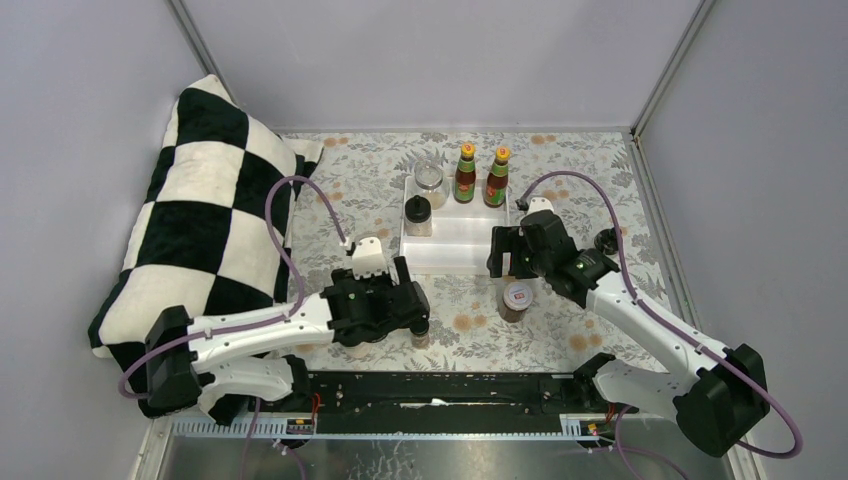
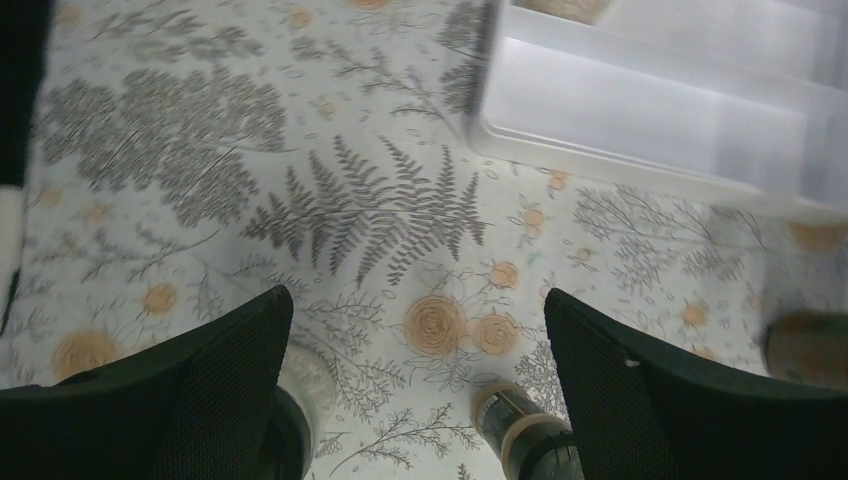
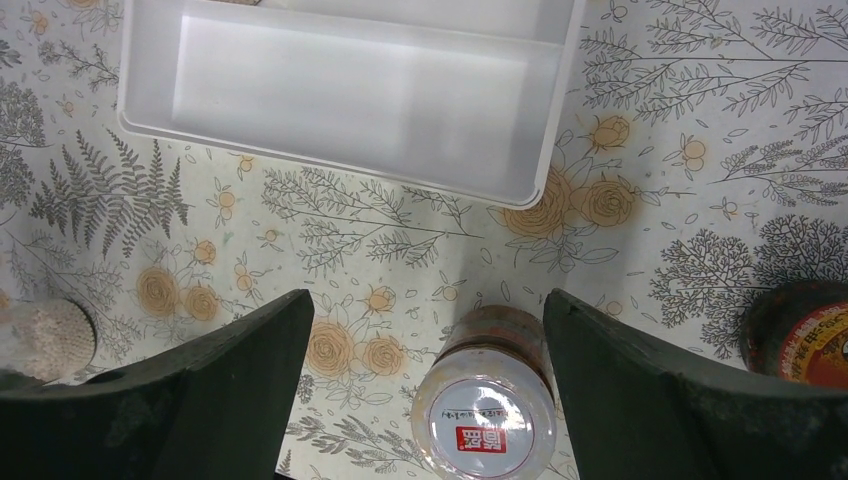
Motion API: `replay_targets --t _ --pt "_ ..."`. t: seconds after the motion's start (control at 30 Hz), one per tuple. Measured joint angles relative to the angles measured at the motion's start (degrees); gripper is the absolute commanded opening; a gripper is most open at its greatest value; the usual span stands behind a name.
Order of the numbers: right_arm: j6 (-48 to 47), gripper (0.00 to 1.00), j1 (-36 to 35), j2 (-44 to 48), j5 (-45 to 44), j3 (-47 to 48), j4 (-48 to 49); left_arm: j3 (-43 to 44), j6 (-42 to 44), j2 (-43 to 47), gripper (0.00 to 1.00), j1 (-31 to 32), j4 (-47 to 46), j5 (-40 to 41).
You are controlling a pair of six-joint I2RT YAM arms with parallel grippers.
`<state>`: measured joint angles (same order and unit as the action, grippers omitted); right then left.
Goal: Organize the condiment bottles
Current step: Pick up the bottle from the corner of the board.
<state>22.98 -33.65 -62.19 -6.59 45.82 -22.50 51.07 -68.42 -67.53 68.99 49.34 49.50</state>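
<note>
Little writing can be read: on the white-lidded jar [image 3: 484, 420], low in the right wrist view, a red patch with white characters is printed, too small to be made out. A red and orange label is seen on the dark-lidded jar [image 3: 806, 338] at the right edge, its lettering cut off and blurred. Green labels are carried by the two orange-capped sauce bottles [image 1: 466, 172] [image 1: 497, 176], but nothing on them is legible. These bottles are stood upright side by side on the back step of the white tray [image 1: 450, 255], above centre in the top view, with a clear-lidded jar [image 1: 429, 183] to their left and a black-lidded jar [image 1: 418, 214] one step lower. The right gripper [image 3: 425, 300] is held released, its fingers spread wide on either side of the white-lidded jar without touching it. The left gripper [image 2: 417, 300] is likewise spread wide and grasps nothing; a pale-grain jar [image 2: 302, 395] and a black-capped jar [image 2: 520, 432] are seen below it near the bottom edge. The desk [image 1: 585, 170] is covered with a cloth printed with grey ferns and orange roses. A black-and-white checked pillow [image 1: 200, 220] is leaned at the left, and pale grey walls are set around the desk.
</note>
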Motion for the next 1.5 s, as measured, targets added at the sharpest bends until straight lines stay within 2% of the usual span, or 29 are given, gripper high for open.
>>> replay_targets --t 0.17,0.33,0.57,0.8,0.97,1.27,1.4,1.5 --pt "0.0 0.93 -0.5 0.0 0.1 -0.1 0.0 5.6 -15.1 -5.0 0.99 0.9 14.2 2.5" --pt "0.0 0.93 -0.7 0.5 0.2 -0.9 0.0 7.5 -28.5 -8.1 0.99 5.1 25.1 3.5" --pt "0.0 0.93 -1.0 0.6 0.3 -1.2 0.0 7.6 -38.7 -12.9 0.99 9.2 31.0 3.7" --pt "0.0 0.93 -1.5 0.7 0.6 -1.9 0.0 15.6 -38.7 -20.0 0.99 11.0 32.1 5.7" --pt "0.0 0.93 -1.5 1.6 0.6 -2.6 0.0 17.4 -38.9 -19.7 0.98 12.4 32.2 4.3" --pt "0.0 0.91 -1.5 1.7 0.9 -2.6 0.1 17.7 -41.5 -16.6 0.99 19.6 32.9 0.8" --pt "-0.9 0.91 -1.6 1.4 3.4 -2.6 0.2 23.7 -38.5 -16.8 0.99 21.1 33.0 2.6" --pt "-2.8 0.91 -2.4 -0.5 6.3 -1.2 0.1 32.9 -32.5 -15.8 0.99 21.4 32.9 7.6"
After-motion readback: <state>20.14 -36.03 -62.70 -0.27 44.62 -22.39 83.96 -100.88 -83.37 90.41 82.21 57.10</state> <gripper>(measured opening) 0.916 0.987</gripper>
